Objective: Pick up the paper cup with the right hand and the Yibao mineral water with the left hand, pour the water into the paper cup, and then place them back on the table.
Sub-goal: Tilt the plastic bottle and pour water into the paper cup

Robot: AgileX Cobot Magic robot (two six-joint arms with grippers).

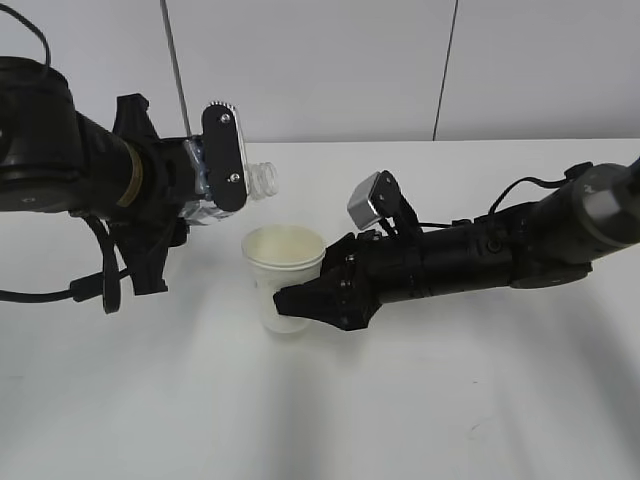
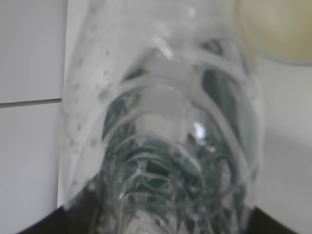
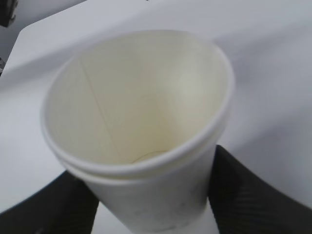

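Note:
The white paper cup stands upright at mid-table, its cream inside showing in the right wrist view. My right gripper is shut on the cup's lower wall, its fingers on both sides. My left gripper is shut on the Yibao mineral water bottle, which lies tipped on its side with its open ribbed neck pointing right, just above and left of the cup's rim. In the left wrist view the clear bottle fills the frame, and part of the cup shows at the top right.
The white table spreads around both arms. A grey wall with two vertical seams stands behind. Black cables loop under the left arm. The right arm stretches in from the right edge.

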